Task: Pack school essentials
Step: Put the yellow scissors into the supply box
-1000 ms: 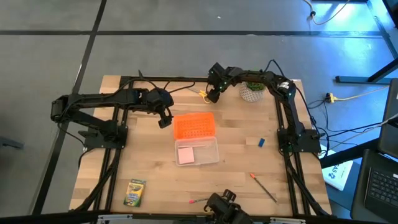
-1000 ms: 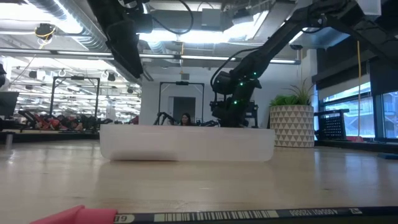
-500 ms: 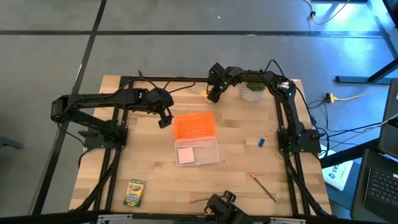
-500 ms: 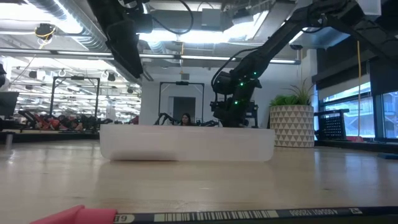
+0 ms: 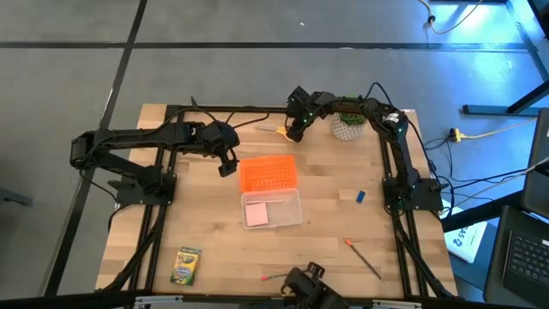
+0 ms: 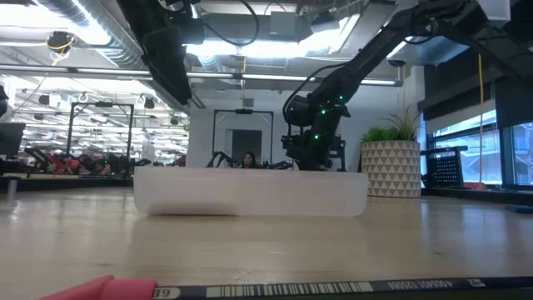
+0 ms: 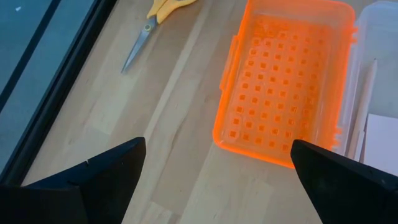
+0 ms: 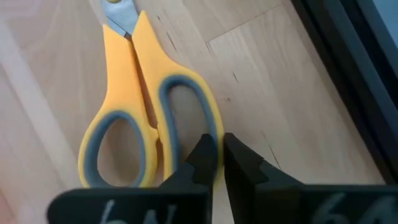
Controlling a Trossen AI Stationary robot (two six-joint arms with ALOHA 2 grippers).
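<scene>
The yellow-handled scissors (image 5: pixel 271 130) lie near the table's far edge, blades toward the left. My right gripper (image 5: pixel 294 133) is at their handle end, shut on them (image 8: pixel 221 158). My left gripper (image 5: pixel 226 165) is open and hovers left of the orange lid (image 5: pixel 268 174); its wrist view shows the fingers wide apart (image 7: pixel 217 180). The pink pad (image 5: pixel 256 213) lies inside the clear case (image 5: pixel 287 209). The crayon box (image 5: pixel 185 266), the blue piece (image 5: pixel 361 196) and two red-tipped pens (image 5: pixel 364 258) (image 5: pixel 274 277) lie on the table. My right gripper pinches the yellow rim of one handle loop (image 8: pixel 212 134) of the scissors between its two fingers (image 8: pixel 202 155). The fingers come from above, slanting down. The blades point away from the gripper toward the table's left. Whether the scissors are lifted clear I cannot tell.
A potted plant (image 5: pixel 348 127) stands at the far right, close behind the right arm. The open case with its orange lid fills the table's middle (image 6: pixel 250 192). Bare wood lies left of the case and between the case and the near edge.
The scissors showed only as a short yellow spot beside the right gripper; now they stretch out longer toward the table's left, with the blades in view. Both arms have kept nearly still.
</scene>
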